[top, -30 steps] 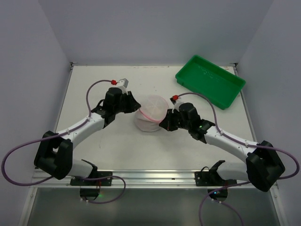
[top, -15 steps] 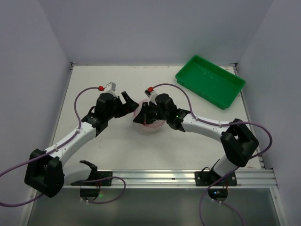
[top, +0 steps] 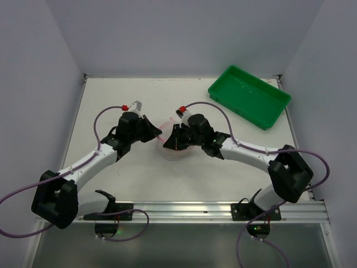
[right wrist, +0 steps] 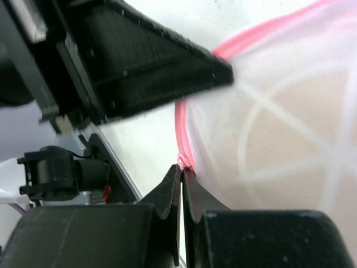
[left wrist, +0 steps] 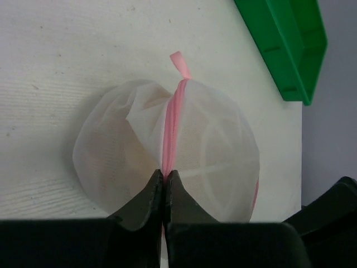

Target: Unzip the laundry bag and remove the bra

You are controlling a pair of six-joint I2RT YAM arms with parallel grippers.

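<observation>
On the table (top: 111,100), left pincer (left wrist: 164,177) and right pincer (right wrist: 182,170) both clamp the laundry bag (left wrist: 217,145) by its pink trim (left wrist: 174,117).

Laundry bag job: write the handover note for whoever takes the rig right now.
Left gripper: shut on the pink zip trim of the laundry bag.
Right gripper: shut on the same trim at the bag's other side.
The bag sits mid-table between the two grippers; the green tray is at the far right corner.
Done: both grips taken.
Left: the zip looks closed, so open it and take out the bra, which seems to show through the mesh.
</observation>
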